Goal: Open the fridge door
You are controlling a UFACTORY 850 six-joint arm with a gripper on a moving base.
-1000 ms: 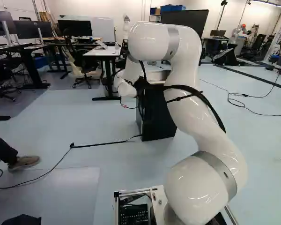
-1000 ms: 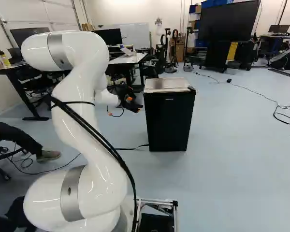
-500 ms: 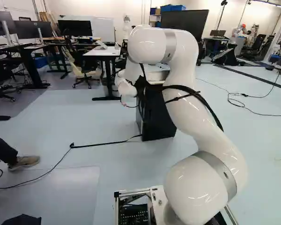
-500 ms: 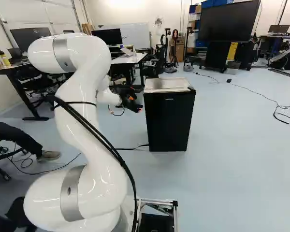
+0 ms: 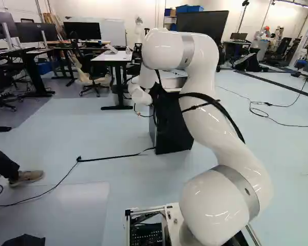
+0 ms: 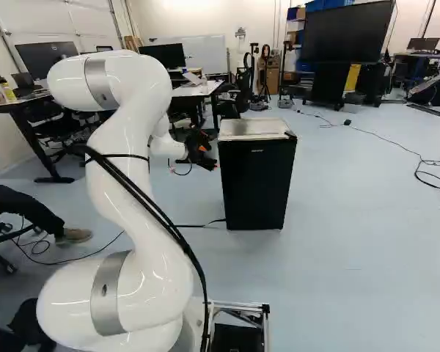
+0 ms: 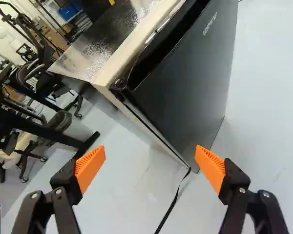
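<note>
My pincer [image 7: 150,168] stands open and empty, the fridge [image 7: 135,44] ahead of it, door [image 7: 190,78] beyond the pads [image 7: 90,168]. To pull cleanly, I should seat one pad behind the door's free edge, then swing wide; its far top corner is cut off, the hinge side unclear.

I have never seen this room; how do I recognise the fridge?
Start from the big white robot arm. Right of it in the right base view stands the black box-shaped fridge. Unlike the white-topped desk farther back, it has solid sides.
</note>
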